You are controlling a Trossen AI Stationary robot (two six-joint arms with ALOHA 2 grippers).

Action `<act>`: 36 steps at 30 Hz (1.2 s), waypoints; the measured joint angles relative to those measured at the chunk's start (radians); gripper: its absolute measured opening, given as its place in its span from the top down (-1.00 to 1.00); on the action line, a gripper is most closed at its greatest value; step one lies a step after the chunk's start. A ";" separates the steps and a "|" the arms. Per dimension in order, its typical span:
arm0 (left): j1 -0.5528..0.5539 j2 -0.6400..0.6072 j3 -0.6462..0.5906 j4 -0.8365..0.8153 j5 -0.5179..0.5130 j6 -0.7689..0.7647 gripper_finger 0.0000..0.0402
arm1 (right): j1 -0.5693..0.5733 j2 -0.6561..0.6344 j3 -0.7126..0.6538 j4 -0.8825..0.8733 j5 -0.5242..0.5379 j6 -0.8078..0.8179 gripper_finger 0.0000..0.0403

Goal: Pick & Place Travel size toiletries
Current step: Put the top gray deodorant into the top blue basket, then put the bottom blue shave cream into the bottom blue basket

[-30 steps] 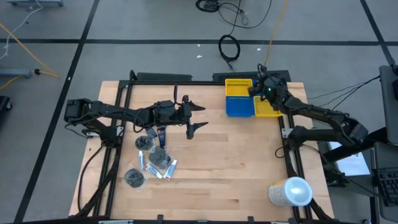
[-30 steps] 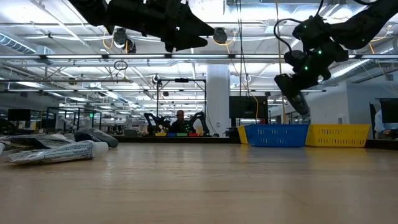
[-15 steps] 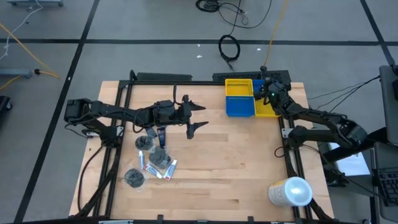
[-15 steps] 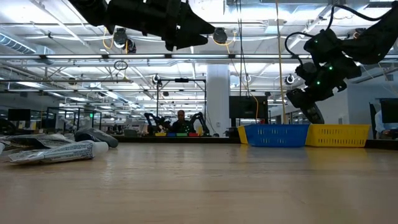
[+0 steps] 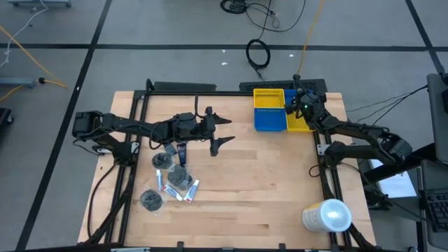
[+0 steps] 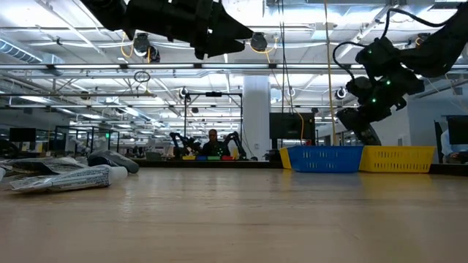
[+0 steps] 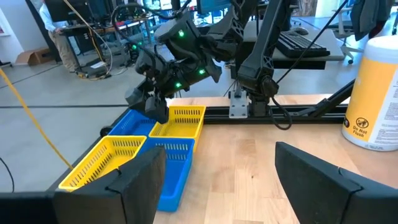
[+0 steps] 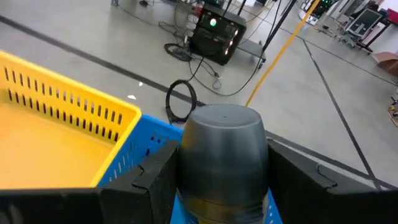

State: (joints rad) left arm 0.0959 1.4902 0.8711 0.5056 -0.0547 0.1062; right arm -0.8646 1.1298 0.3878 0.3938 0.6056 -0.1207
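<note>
Your right tool (image 5: 302, 106) hangs over the bins at the far right of the desk (image 5: 266, 189), near where the blue bin (image 5: 269, 120) and the right-hand yellow bin (image 5: 301, 122) meet. It is clamped on a small dark grey bottle (image 8: 222, 155); the right wrist view shows it gripped between both fingers (image 8: 152, 177), above the blue bin's rim, with a yellow bin's wall alongside. In the low view that tool (image 6: 363, 131) sits above the bin tops, clear of them.

Your left tool (image 5: 218, 131) hovers over the middle of the desk with its fingers well apart and nothing between them. In the left wrist view its two fingers (image 7: 134, 180) frame bare wood, with the bins and the right arm beyond.

The rest of the travel size toiletries (image 5: 173, 175) lie in a loose cluster on the left half of the desk, below the left arm: white tubes, a small dark bottle and a round dark tin (image 5: 150, 199) nearest the front edge. A big white cylinder (image 5: 327, 215) stands at the front right corner.
</note>
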 joint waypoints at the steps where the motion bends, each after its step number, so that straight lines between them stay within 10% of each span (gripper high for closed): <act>1: 0.000 0.000 0.000 0.000 0.000 0.000 -0.45 | 0.000 0.016 0.000 0.005 0.000 0.000 0.02; 21: 0.000 0.000 0.000 0.000 0.000 -0.003 -0.47 | -0.040 0.210 0.000 0.134 -0.045 -0.015 -0.04; 36: 0.000 0.000 0.000 0.000 0.000 -0.003 -0.45 | -0.040 0.209 0.000 0.156 -0.079 -0.030 -0.49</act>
State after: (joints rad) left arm 0.0959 1.4902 0.8711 0.5053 -0.0544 0.1028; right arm -0.9043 1.3392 0.3878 0.5503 0.5266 -0.1505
